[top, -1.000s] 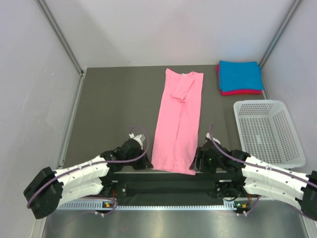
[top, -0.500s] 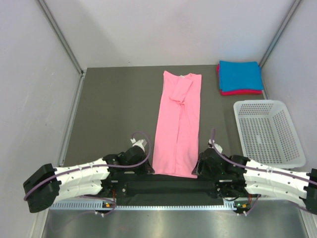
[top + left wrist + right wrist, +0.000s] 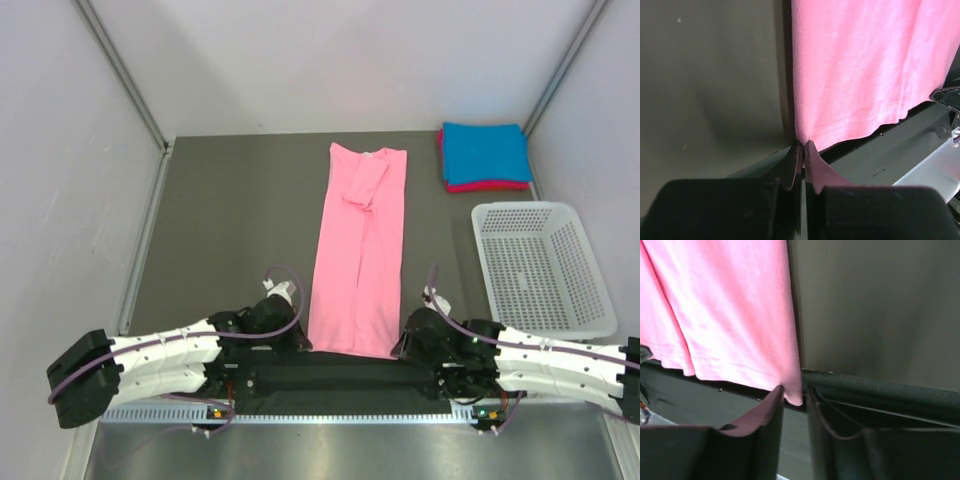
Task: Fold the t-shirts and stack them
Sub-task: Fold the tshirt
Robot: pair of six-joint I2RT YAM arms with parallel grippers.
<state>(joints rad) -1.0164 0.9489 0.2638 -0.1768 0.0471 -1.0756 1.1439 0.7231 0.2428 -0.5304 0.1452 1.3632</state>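
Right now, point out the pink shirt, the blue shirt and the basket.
pink shirt [image 3: 360, 260], top view, its middle.
blue shirt [image 3: 485, 152], top view, its centre.
basket [image 3: 525, 207], top view, far rim.

This looks like a robotics lab cell: plain white panels [image 3: 60, 200] on aluminium posts [image 3: 125, 78] wall in three edges of the grey tabletop [image 3: 230, 230]. A slotted metal rail [image 3: 330, 413] runs along its near edge.

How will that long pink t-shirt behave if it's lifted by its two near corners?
Probably floppy: the pink t-shirt lies flat as thin cloth, so its middle would likely sag between the corners. Likely light, and the folded-in sleeve near the collar may slip open when it moves.
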